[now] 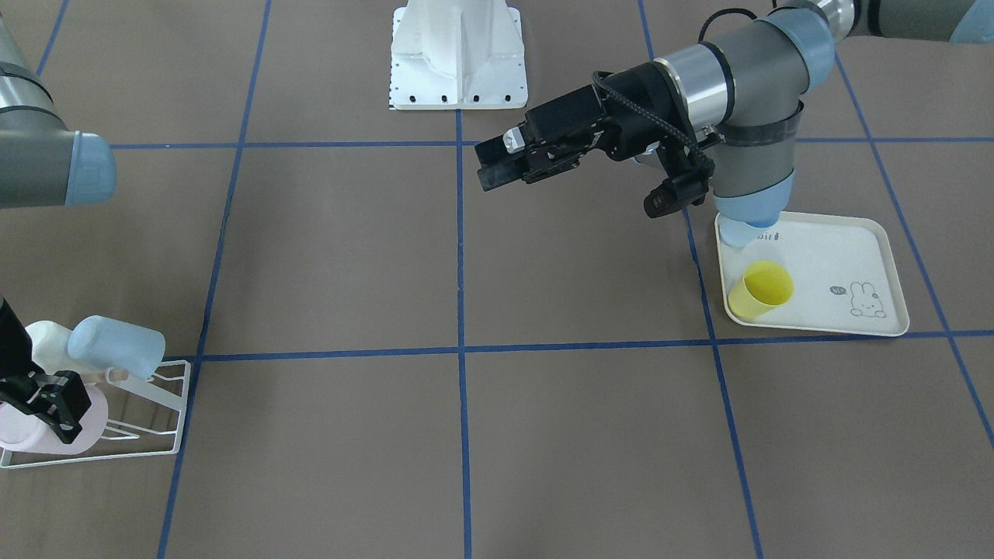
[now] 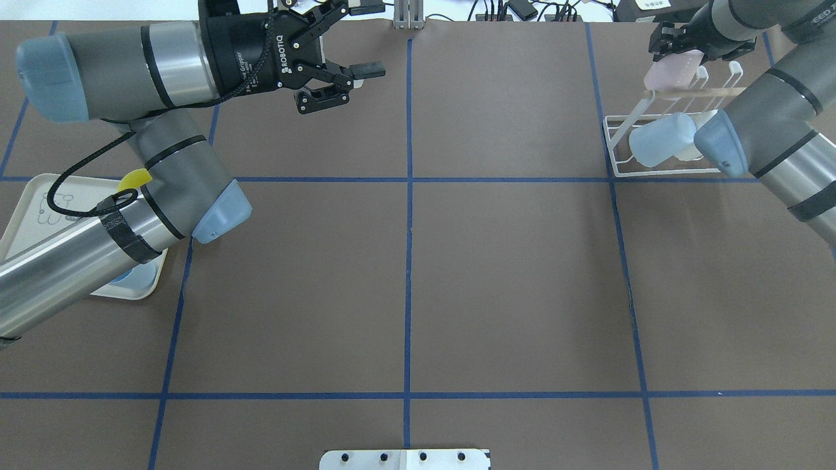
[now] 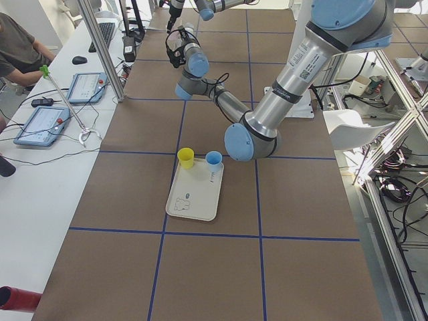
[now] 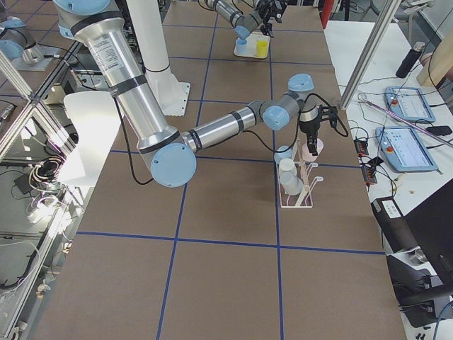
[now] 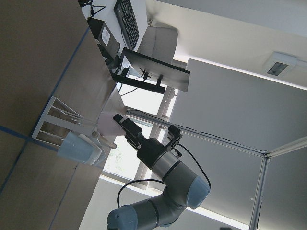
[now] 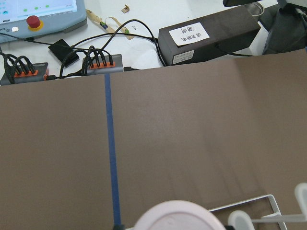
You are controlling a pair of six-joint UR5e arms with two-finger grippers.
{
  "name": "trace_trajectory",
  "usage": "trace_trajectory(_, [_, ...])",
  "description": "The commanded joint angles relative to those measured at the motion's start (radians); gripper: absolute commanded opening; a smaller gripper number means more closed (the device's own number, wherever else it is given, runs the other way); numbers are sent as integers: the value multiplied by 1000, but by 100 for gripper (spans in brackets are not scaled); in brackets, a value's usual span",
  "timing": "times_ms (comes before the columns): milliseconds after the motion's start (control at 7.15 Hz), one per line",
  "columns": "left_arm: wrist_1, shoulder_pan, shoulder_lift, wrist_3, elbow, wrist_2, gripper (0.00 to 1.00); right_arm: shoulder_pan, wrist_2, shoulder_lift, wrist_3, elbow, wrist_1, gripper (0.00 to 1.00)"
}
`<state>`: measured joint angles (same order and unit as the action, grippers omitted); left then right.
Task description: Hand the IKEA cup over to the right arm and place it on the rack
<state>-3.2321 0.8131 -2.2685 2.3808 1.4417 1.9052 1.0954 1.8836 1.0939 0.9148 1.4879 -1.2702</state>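
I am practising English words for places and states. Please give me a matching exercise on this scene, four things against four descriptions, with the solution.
1 yellow cup
2 pink cup
3 left tool
4 white rack

A open, holding nothing
B carries a pale blue cup
C on the cream tray
D gripped by the right tool

Pairs: 1-C, 2-D, 3-A, 4-B

Open worktop [image 2: 509,274] stretches across the middle, between the two arms. At the robot's left end, the left arm's elbow [image 1: 749,167] hangs over the tray [image 1: 893,264] and covers a small blue cup [image 3: 213,158] from above. The yellow cup [image 1: 761,289] beside it stands uncovered. The left gripper [image 2: 366,38], jaws apart and empty, sits above bare worktop. The rack [image 1: 167,411] is crowded (a pale blue cup [image 2: 659,140] and a white cup [image 1: 46,338] sit on its prongs), and the right gripper [image 1: 43,404] clasps a pink cup [image 1: 89,415] at one end.
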Motion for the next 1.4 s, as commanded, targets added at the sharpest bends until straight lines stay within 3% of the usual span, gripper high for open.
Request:
trace_trajectory(0, [2,1,1,-9,-6,2,75,-22,-27,0,1,-5,0,6])
trace_trajectory(140, [5,6,3,-73,-12,11,75,-26,-43,0,6,-3,2,99])
trace_trajectory(420, [139,44,29,-289,-3,139,75,-25,-51,1,0,2,2,100])
trace_trajectory(699, [288,145,123,-537,11,214,75,-23,-46,-2,-4,35,0,100])
trace_trajectory(979, [351,268,299,-866,32,294,75,-19,-37,-3,1,89,-15,100])
trace_trajectory(1259, [402,293,529,-1258,40,282,74,-19,-29,17,6,133,-17,100])
